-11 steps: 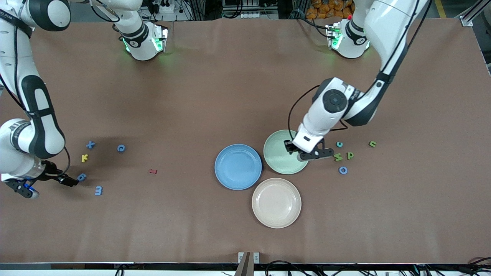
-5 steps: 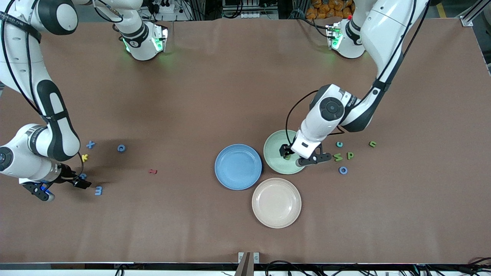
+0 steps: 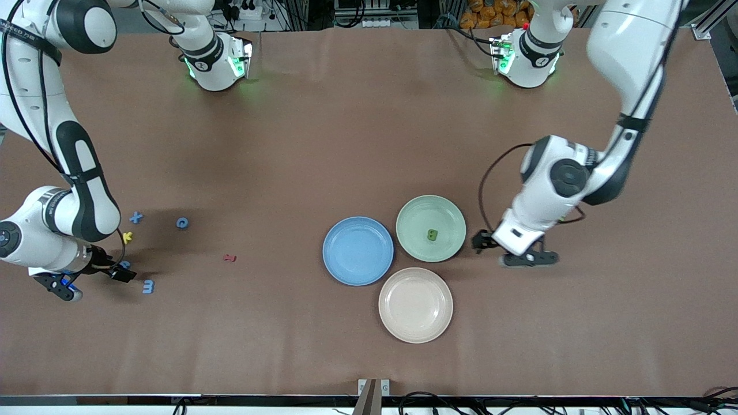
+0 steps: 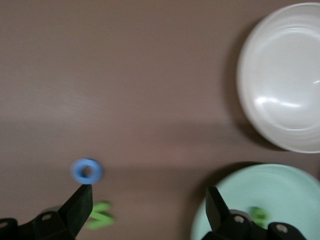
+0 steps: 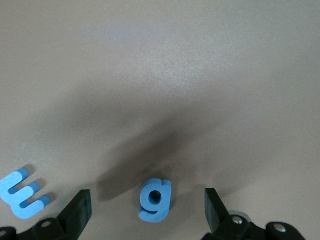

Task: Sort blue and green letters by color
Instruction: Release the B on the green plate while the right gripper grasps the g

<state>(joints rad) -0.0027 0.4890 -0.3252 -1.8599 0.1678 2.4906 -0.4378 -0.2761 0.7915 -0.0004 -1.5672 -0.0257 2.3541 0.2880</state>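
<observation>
At the lower left of the front view, your right claw sits low over the counter with its jaws spread wide and empty, straddling a blue g that lies between the fingers in the right wrist view; a blue E lies just beside it. Higher in that corner you can see a blue x, a yellow k and a blue ring, with a small red letter nearer the middle. Your left claw hovers over bare counter beside the green plate, also wide open and empty. One green letter already lies in that plate; the blue plate and the cream plate look bare. Its wrist view shows a blue o and a green letter close to its fingers. Judging by this, a green drop is done and a blue pick is at hand: close the right claw squarely on the g, lift, and carry it to the blue plate
</observation>
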